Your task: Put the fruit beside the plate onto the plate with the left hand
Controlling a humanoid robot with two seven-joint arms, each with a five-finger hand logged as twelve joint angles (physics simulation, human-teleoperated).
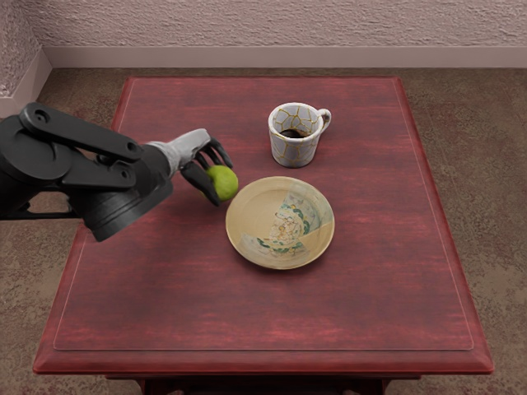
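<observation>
The left hand (200,167) was seen reaching in from the left on its dark arm (82,169), and its fingers (216,152) were curled closely around a green lime (223,182). The lime was held at the fingertips, with the dark fingers arched over its far side and the thumb pressed against its near, left side. The fruit looked almost round, so no clear long axis or pointing direction could be made out. Whether it was lifted clear of the red wooden table (247,313) or touching it could not be told. Just beyond the fingertips, on the side away from the palm, the upper-left rim of a cream patterned plate (239,234) was found, with the lime just beside that rim. Farther out past the fingers, a cracked-glaze mug (294,136) of dark liquid was seen standing upright.
</observation>
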